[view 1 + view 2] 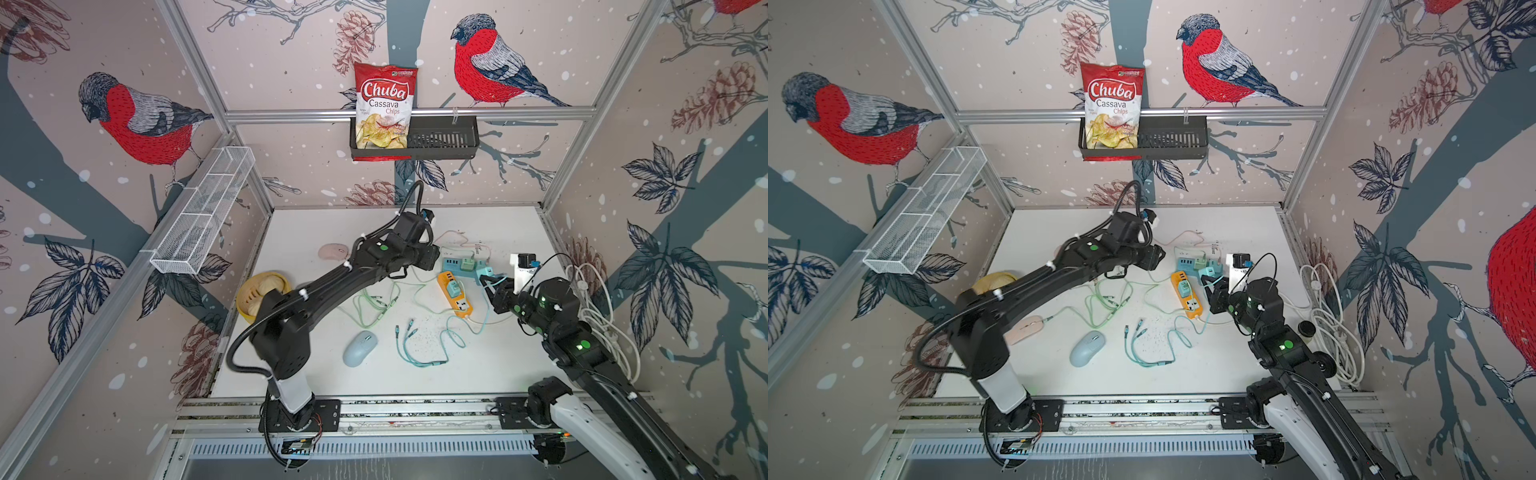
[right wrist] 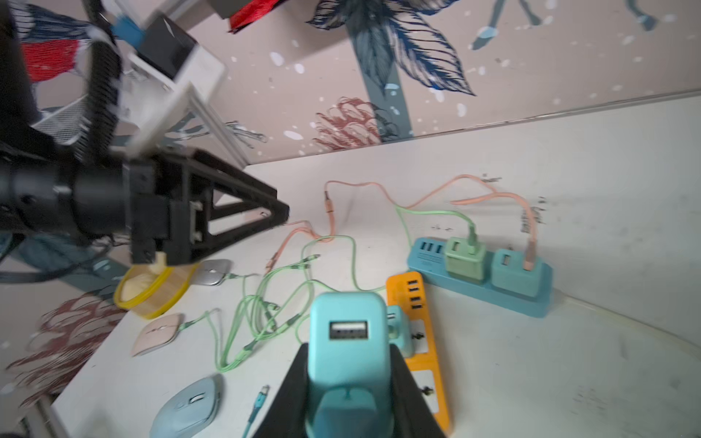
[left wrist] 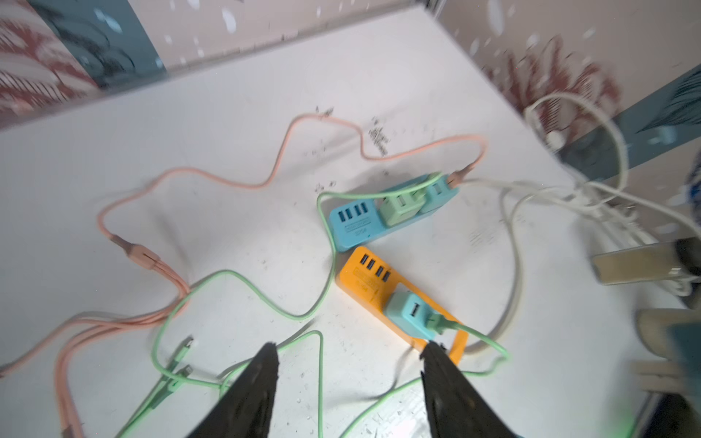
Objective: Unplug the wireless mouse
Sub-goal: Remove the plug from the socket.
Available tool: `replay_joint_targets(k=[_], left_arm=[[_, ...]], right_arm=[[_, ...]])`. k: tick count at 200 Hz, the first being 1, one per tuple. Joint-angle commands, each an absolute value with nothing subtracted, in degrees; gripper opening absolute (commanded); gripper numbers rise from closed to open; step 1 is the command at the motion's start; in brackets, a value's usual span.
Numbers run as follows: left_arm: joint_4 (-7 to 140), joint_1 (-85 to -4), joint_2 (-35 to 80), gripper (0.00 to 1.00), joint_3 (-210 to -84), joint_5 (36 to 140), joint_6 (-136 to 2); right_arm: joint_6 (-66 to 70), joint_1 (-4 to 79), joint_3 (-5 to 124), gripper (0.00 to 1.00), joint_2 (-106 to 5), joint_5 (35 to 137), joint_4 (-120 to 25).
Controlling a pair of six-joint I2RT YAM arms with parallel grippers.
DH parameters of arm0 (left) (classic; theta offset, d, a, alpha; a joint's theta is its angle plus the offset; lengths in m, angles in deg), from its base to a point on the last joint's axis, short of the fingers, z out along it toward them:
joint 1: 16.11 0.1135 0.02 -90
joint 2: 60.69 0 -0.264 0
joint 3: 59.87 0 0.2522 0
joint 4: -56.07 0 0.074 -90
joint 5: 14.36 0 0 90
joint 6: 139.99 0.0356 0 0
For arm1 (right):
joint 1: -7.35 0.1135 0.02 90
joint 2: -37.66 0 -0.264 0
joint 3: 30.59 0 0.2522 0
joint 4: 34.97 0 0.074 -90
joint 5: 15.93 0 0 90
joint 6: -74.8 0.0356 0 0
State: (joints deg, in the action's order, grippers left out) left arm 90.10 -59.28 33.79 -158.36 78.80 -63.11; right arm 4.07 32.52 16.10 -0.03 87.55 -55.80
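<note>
Between right jaws — teal charger (image 2: 347,341), probably.

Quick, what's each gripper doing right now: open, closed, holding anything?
Left gripper: open, holding nothing.
Right gripper: closed on a teal USB charger block.

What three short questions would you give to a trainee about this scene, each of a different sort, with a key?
1. True or false: the left gripper is shut on a mouse.
2. What does the right gripper hold? A: a mouse. B: a teal charger. C: a chips bag.
3. Fill in: the blue power strip carries ___ chargers.
Key: 1. False, its jaws stand open and empty. 2. B. 3. Two: the green charger and a second teal charger.
</note>
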Motion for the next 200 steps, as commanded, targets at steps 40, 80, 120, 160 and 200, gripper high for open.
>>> replay_joint_targets(k=[40,80,120,160,200], left_arm=[[73.8,-61.0,17.7,0.64,-141.9,112.8,-67.4],[67.5,-63.0,15.5,0.62,-136.1,120.1,-65.5],[69.3,-63.1,13.2,0.60,-134.8,124.4,-58.5],[73.2,-63.1,11.6,0.59,-134.0,128.0,-51.8],[73.0,-63.1,9.7,0.61,-132.2,132.3,-48.6]], right_arm=[[0.4,42.0,18.4,0.00,-0.3,89.4,-54.3],[0.2,45.0,18.7,0.00,-2.8,101.5,-50.9],[1.6,47.9,19.8,0.00,-3.3,109.7,-49.5],[3.4,48.1,20.5,0.00,-2.9,113.9,-48.9],[4.5,47.9,21.5,0.00,-0.7,112.7,-49.6]])
